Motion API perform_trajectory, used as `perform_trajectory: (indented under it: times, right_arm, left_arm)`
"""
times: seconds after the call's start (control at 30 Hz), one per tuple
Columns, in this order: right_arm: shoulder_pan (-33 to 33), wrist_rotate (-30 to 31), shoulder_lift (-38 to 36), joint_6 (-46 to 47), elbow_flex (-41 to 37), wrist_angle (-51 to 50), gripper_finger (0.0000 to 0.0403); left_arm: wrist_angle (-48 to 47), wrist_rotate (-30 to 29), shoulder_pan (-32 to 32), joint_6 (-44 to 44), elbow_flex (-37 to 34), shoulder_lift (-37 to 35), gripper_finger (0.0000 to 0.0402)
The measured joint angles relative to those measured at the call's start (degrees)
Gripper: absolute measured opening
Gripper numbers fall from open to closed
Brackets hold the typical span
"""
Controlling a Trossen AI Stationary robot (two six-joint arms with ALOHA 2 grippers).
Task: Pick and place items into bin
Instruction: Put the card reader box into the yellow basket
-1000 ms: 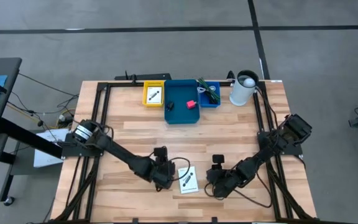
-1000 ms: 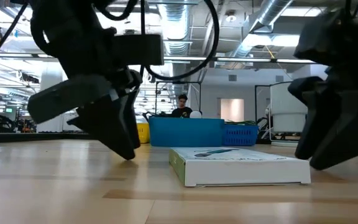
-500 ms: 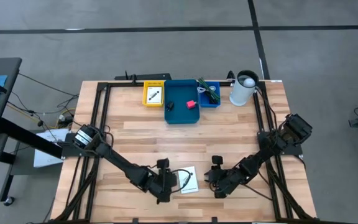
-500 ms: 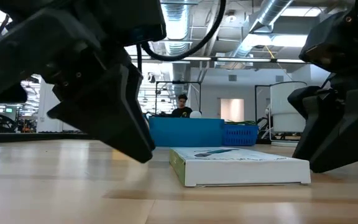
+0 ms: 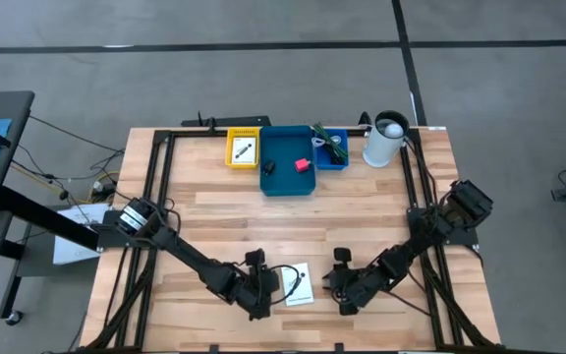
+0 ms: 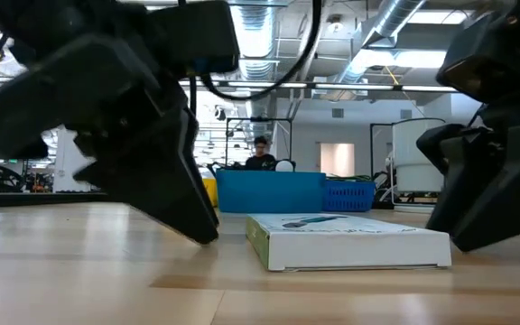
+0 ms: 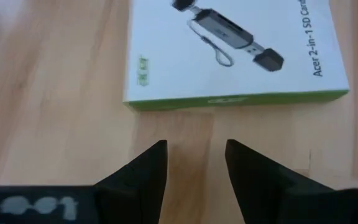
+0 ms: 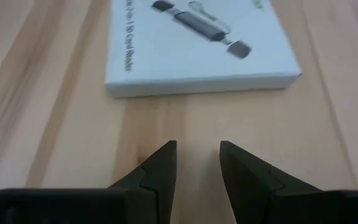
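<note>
Near the counter's front edge, about midway along it, a white flat printed card box lies flat on the wood. Both claws sit low beside it, the left claw on one side and the right claw on the other, each with its fingers slightly parted and holding nothing. At the back edge, the blue bin holds a pink-red block and a small black piece.
</note>
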Motion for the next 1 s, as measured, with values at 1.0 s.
perform_trajectory:
  times: [1.0]
  right_arm:
    - [-5.94,-5.55,0.0,-0.82,0.09,6.44,0.0118]
  left_arm:
    - [6.6,1.04,2.11,-0.41,0.03,3.61,0.0155]
